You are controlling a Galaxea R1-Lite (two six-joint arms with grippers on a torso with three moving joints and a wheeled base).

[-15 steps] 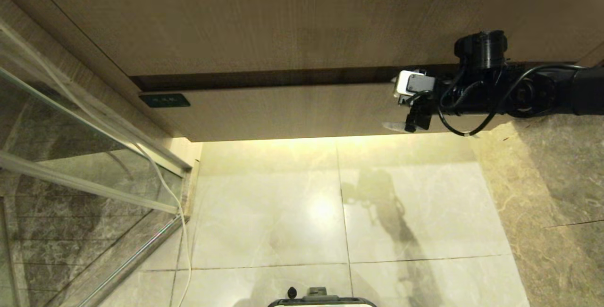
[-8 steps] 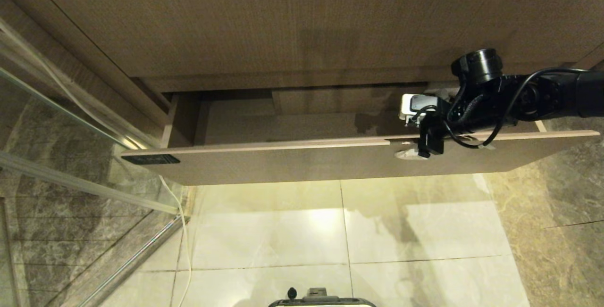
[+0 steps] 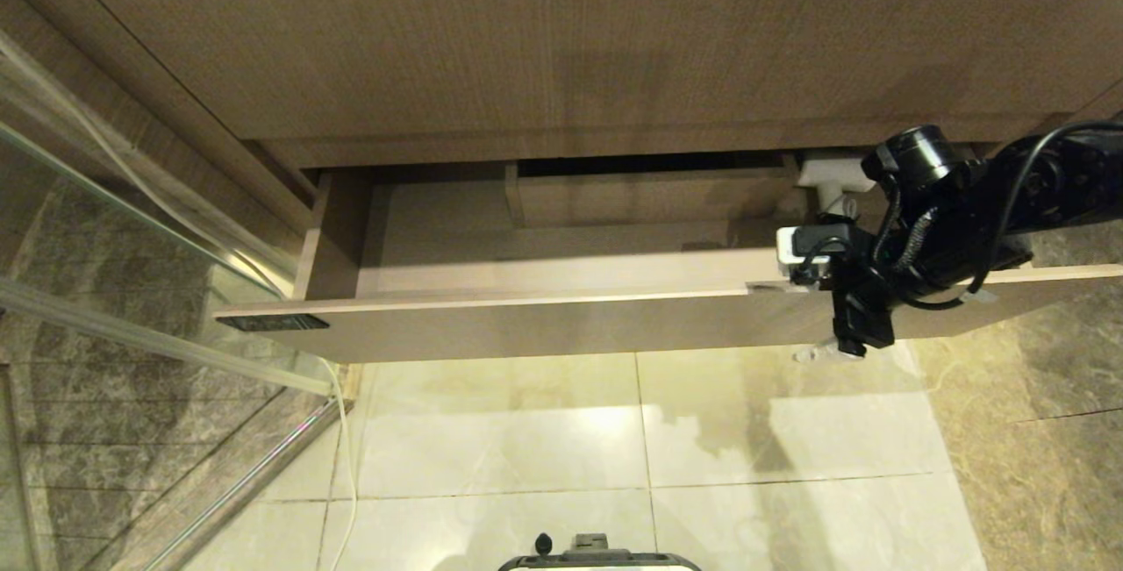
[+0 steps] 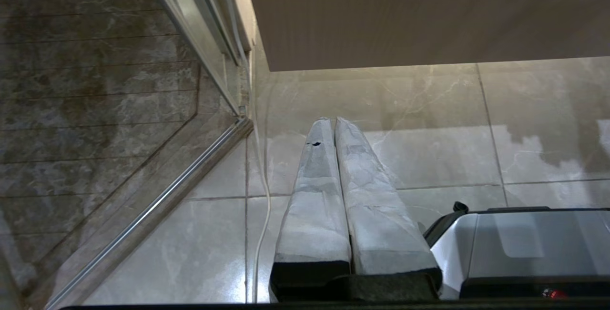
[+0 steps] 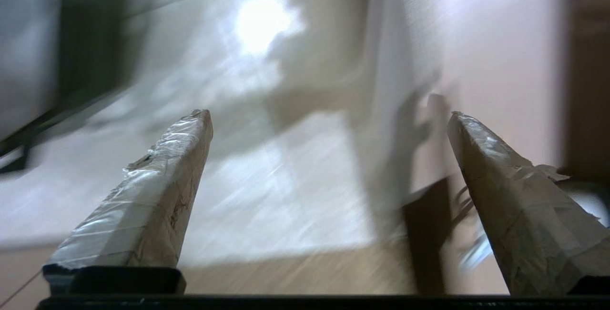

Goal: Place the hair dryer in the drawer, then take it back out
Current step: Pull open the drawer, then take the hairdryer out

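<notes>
- Your right gripper (image 5: 329, 114) stands wide apart with nothing between its fingers; it points down astride the drawer (image 3: 544, 321) front, right of centre, one finger outside and one inside
- Your left gripper (image 4: 332, 120) is parked low over the floor tiles, fingers pressed together and empty
- The drawer is pulled out, and a white shape in its back right corner looks like the hair dryer (image 3: 829, 174); the right arm hides most of it
- Only a white body, a short stub below it and loops of cord show; you cannot see its barrel end from here
- It sits just right of the boxed cutout (image 3: 649, 198), close under the cabinet's overhang
- Risk: the right arm lies across the drawer front, so a careless swing inward could knock the front and push the drawer shut
- Risk: the corner is tight, so wide fingers could strike the cutout wall, the drawer side or the overhang before reaching the dryer
- Risk: with the dryer half hidden, you may close on the stub or on loose cord, and it could twist or slip as you lift
- Risk: the dryer's cord may catch on the drawer edge on the way out
</notes>
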